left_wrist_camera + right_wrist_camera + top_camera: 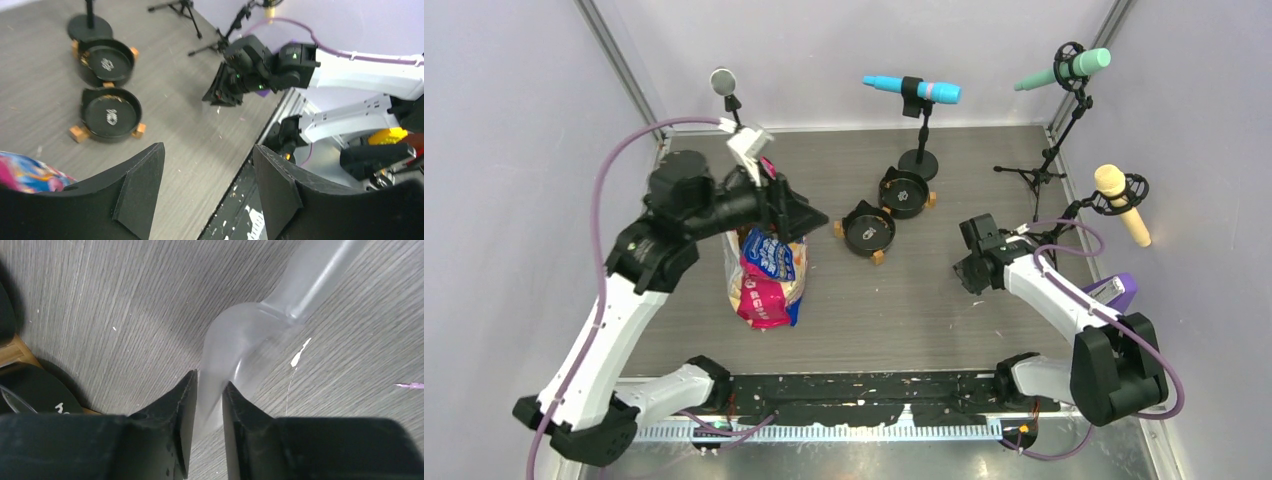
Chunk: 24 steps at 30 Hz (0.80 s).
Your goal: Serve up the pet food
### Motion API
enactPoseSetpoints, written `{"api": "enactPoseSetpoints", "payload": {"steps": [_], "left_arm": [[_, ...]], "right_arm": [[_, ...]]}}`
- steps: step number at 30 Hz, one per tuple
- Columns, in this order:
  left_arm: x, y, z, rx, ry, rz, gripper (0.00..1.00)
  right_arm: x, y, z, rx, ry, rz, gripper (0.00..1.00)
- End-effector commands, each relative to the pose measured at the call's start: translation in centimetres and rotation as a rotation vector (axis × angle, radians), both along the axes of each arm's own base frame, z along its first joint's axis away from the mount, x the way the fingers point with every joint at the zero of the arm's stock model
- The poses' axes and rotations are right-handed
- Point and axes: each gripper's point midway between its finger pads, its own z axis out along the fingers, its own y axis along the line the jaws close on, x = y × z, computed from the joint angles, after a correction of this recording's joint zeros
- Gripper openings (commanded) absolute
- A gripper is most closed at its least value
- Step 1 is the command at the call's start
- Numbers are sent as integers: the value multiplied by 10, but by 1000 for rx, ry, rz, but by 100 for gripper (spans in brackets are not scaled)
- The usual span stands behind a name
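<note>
The pink-and-blue printed bag [769, 275] stands upright on the table at the left; a corner of it [25, 172] shows in the left wrist view. The pet food itself is hidden inside it. My left gripper [809, 218] hovers over the bag's top, jaws open with nothing between them [207, 165]. Two black bowls [869, 230] [904, 192] on tan feet sit mid-table. My right gripper [969, 270] is low over the table to the right of the bowls. Its jaws [210, 385] are closed on a clear plastic scoop [245, 335], whose handle points away.
Microphones on stands line the back and right: grey [724, 82], blue [919, 90], green [1064, 70], yellow [1121, 200]. A round stand base [918, 162] sits right behind the far bowl. A purple object [1114, 292] lies by the right arm.
</note>
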Motion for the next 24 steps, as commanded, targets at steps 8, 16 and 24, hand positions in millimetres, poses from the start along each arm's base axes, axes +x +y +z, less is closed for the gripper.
{"api": "enactPoseSetpoints", "payload": {"steps": [8,16,24], "left_arm": [[-1,-52,-30,61,-1,-30,69],[36,-73,-94,215,43,103,79],[56,-136,-106,216,2,50,100]], "right_arm": [[26,16,38,75,-144,48,5],[33,49,122,285,-315,101,5],[27,84,180,525,-408,122,5]]}}
